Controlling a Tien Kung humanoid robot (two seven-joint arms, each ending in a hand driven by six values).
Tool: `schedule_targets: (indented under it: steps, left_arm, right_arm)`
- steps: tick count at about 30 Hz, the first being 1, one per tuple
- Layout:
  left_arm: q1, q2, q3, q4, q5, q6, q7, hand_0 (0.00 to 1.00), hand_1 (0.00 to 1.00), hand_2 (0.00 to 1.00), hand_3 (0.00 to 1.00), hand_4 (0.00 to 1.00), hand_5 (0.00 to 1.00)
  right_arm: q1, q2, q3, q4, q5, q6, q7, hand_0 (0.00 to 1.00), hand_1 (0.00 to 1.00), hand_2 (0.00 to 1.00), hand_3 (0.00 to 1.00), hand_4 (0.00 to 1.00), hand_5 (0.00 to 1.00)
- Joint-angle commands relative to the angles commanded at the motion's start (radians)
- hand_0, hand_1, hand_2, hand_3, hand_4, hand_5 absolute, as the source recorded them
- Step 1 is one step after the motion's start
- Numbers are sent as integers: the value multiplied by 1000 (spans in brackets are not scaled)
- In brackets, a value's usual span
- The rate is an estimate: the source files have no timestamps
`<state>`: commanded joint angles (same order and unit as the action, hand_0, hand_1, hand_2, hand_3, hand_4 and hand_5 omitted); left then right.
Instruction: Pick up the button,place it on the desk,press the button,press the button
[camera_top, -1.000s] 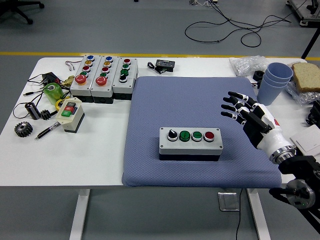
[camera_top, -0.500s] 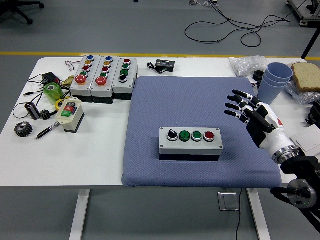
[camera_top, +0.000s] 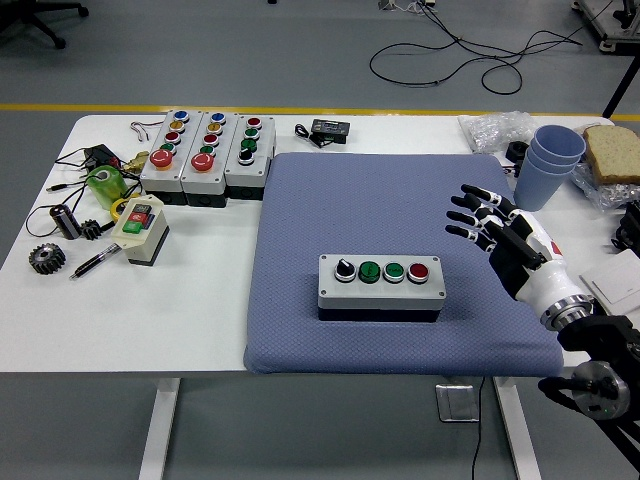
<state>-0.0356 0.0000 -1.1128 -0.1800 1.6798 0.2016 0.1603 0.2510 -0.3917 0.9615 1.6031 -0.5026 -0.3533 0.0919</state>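
We have one view only, from a camera high on the robot's side, facing forward and down over the white table (camera_top: 210, 300), whose near edge runs along the bottom. We stand far enough back to take in nearly the whole tabletop and the grey floor (camera_top: 300, 50) beyond; the right arm (camera_top: 590, 350) enters from the lower right corner

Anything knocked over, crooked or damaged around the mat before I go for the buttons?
Nothing stands out. The grey four-button control box sits flat and square on the blue-grey mat, and the right hand hovers open beside it, not touching.
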Motion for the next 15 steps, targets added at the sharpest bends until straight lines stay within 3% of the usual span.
schedule_targets:
  steps: [15]
  left_arm:
    - [-7,0,5,0,-20,4,-3,594,634,671,544,347,695]
  right_arm:
    - [3,1,16,0,58,9,5,653,608,662,640,742,287]
